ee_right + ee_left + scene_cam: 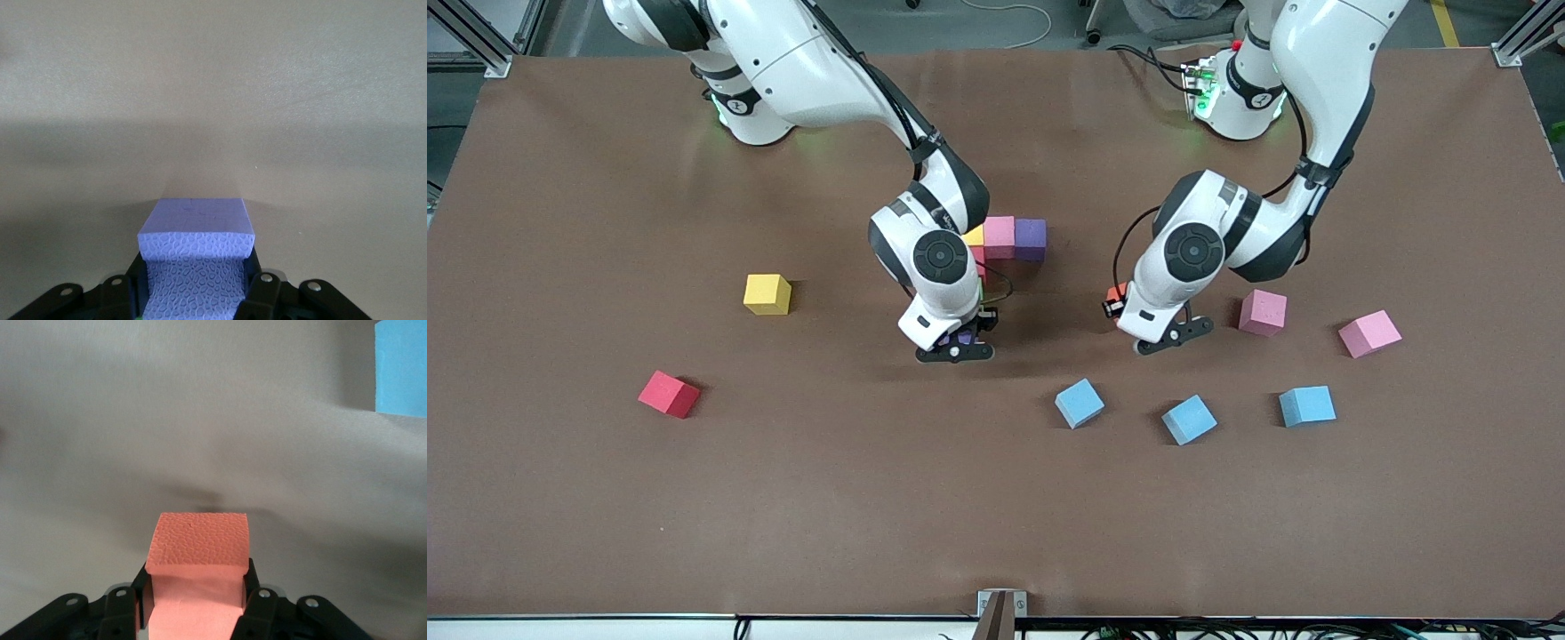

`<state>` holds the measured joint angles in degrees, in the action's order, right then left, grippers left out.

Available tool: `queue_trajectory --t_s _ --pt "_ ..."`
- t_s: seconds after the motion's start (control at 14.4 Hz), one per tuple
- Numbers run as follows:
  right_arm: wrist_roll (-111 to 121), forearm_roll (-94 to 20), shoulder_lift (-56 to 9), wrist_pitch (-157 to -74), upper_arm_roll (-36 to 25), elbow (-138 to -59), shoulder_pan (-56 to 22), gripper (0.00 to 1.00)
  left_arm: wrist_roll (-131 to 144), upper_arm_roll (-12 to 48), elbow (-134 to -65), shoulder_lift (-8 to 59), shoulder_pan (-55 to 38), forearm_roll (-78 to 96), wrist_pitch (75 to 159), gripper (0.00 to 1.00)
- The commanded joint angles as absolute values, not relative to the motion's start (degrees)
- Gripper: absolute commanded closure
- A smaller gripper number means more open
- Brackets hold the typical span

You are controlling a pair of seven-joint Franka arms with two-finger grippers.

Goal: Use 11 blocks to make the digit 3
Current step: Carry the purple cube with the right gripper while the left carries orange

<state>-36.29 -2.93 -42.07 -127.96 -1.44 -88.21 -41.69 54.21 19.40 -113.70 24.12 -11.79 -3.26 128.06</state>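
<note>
**Both Hands Full at the Block Table**

My left gripper (197,613) clamps an orange block (198,550); my right gripper (197,293) pinches a purple block (197,237) beside the started figure (1009,238). Three blue blocks (1080,403) lie nearer the camera.

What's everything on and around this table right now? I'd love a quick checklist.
Surface: brown table, bare between blocks.
Job's things: started figure of touching cubes; loose yellow, red, two pink, three light blue blocks.
Clutter: nothing seen.
Grippers: left pincer shut on orange block; right pincer shut on purple block.
Cables: black cable along the left arm.
Surroundings: metal frame corners.
</note>
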Motion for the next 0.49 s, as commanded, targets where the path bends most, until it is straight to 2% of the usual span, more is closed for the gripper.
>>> queue_trajectory --t_s 0.0,0.42 --pt "-37.6 -2.8 -39.8 -129.7 -1.2 -91.1 -42.0 1.0 58.7 19.7 -114.3 22.4 -11.3 -2.5 126.2 0.62" --pt "-38.9 -2.8 -40.0 -130.4 -1.2 -91.1 -42.2 1.0 62.6 19.7 -114.0 22.3 -10.7 -2.5 125.1 0.61"
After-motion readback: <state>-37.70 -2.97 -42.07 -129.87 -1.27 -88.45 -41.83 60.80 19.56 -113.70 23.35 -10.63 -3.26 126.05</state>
